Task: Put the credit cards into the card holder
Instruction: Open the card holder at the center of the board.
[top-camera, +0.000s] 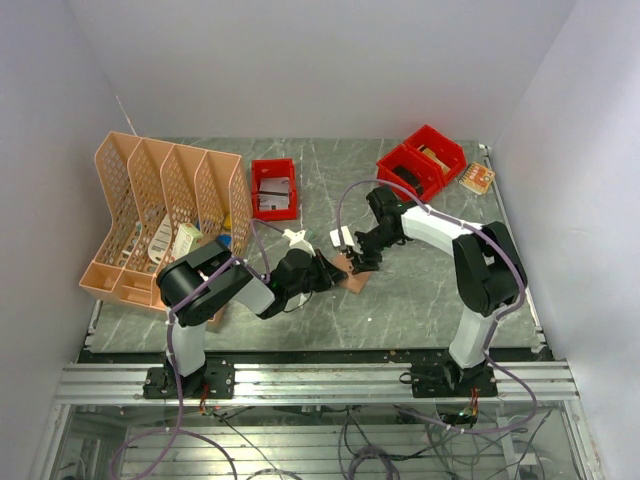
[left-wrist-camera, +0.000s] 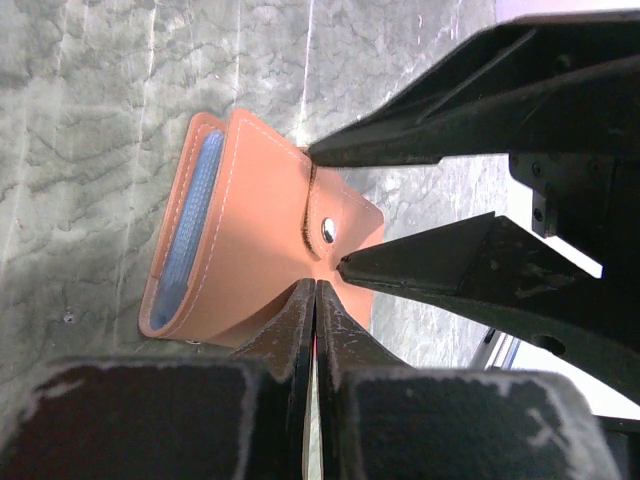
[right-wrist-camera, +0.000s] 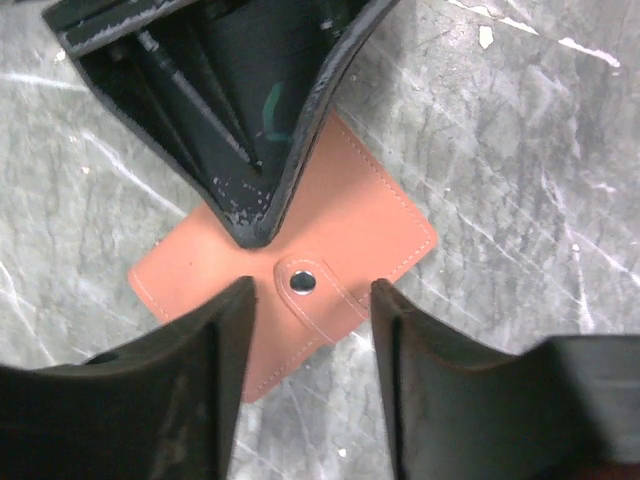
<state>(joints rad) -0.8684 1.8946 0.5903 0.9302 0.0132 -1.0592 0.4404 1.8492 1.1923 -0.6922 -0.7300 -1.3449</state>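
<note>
Holder may skid if shut left fingers, seemingly pinning it, slip; right fingers straddle snap, open and empty.

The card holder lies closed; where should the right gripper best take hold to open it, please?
Probably the snap tab, pinched across its width from above, on the long edge next to the end where the light blue card shows. The card holder lies flat, so the tab is its only loose flap; the open right gripper straddles it while the shut left gripper presses the cover.
</note>
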